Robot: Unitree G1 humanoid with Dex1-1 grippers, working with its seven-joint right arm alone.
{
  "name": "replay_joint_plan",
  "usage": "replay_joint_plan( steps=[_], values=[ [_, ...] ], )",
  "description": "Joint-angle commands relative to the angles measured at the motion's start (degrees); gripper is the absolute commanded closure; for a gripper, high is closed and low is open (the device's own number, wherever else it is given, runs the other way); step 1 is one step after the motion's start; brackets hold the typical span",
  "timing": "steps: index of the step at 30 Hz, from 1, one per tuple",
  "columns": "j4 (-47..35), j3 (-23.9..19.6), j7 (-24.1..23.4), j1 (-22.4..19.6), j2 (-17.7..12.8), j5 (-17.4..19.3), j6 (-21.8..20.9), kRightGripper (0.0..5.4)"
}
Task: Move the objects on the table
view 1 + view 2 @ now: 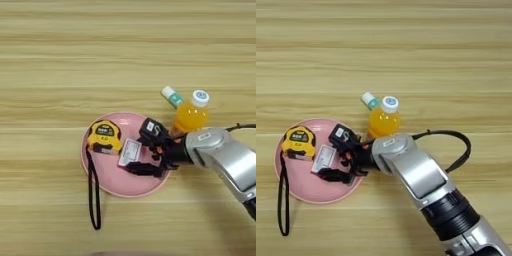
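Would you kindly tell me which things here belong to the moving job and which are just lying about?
Job:
tape measure
white-and-pink box
orange-juice bottle
white-and-teal tube
right gripper

Lying about:
pink plate

Matt wood table (60, 60), glossy pink plate (107, 182), brushed-metal forearm (416, 175), plastic bottle (191, 116)

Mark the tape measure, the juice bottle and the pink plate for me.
tape measure (104, 135), left eye view, yellow case top.
juice bottle (384, 121), right eye view, orange body.
pink plate (131, 189), left eye view, bare near rim.
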Motion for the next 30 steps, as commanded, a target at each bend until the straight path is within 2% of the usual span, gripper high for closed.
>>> replay_joint_plan(
  steps=[1, 8, 17, 21, 25, 30],
  values=[
    [-3.83, -3.93, -1.09, -5.22, -0.61, 0.63, -1.38, 1.39],
    [-10.42, -8.62, -0.38, -6.46, -2.01, 3.19, 1.19, 1.39],
    [-19.80, -13.89, 0.62, -7.56, -2.89, 10.04, 6.54, 1.39],
    [-23.17, -17.80, 0.41, -9.07, -3.81, 13.65, 8.84, 1.40],
    [-25.42, -23.66, 0.03, -12.47, -5.79, 17.01, 10.51, 1.40],
    [-23.05, -27.65, -0.74, -15.53, -8.43, 17.83, 10.03, 1.41]
  ],
)
